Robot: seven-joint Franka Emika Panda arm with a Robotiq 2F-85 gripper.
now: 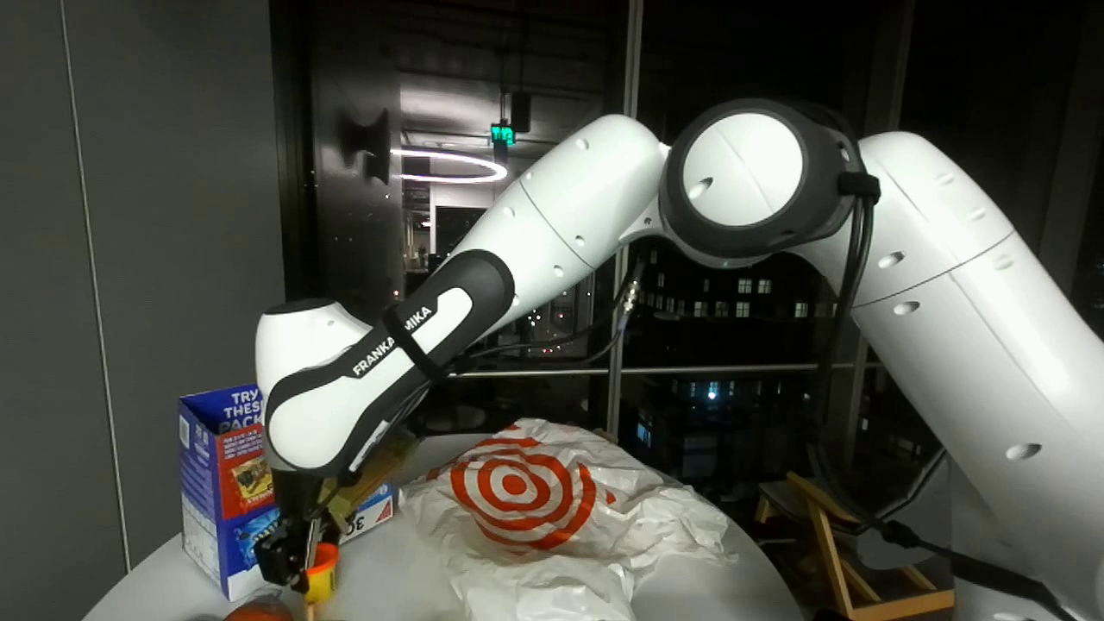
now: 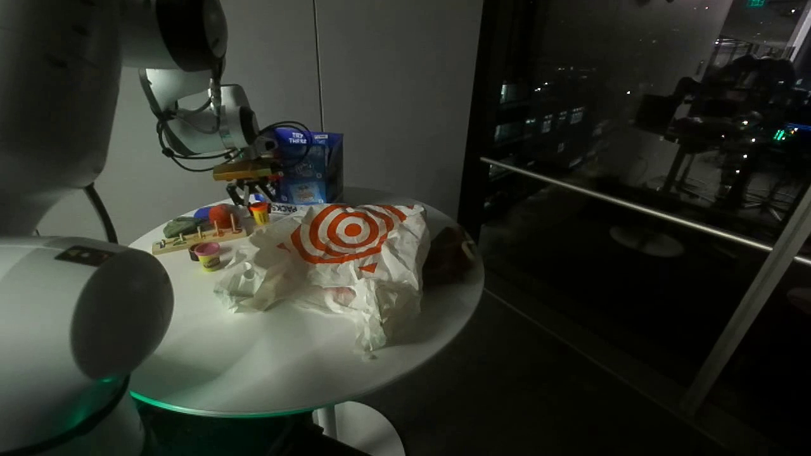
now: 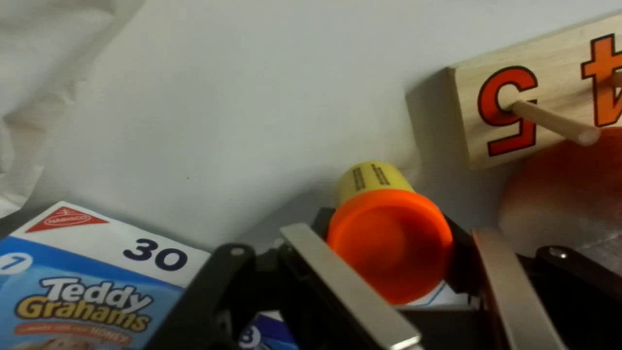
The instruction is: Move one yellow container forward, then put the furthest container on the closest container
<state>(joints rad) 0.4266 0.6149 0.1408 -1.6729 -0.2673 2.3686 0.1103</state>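
- Now the small yellow cylindrical container with an orange top (image 3: 388,243) sits right of centre, mostly in the lower half of the wrist frame, between the two jaws of the black-and-silver gripper (image 3: 388,232).
- The jaws stand apart, one on either side of it; whether they press against it, I cannot tell.
- In an exterior view, a yellow cylindrical container with a pink top (image 2: 208,256) stands upright at centre left, lower in the frame than the orange-topped container and apart from it.
- At the upper right of the wrist frame lies a pale wooden board (image 3: 554,87) with the numerals 5 and 4 and round pegs.
- Just below it, at the right edge, is a blurred red round object (image 3: 573,189).
- Blue-and-white cardboard (image 3: 97,282) printed "Teddy Grahams" and "30" fills the lower left.
- Bottom centre in an exterior view, a crumpled white bag with red rings (image 1: 586,517) lies on a white table (image 1: 707,595).
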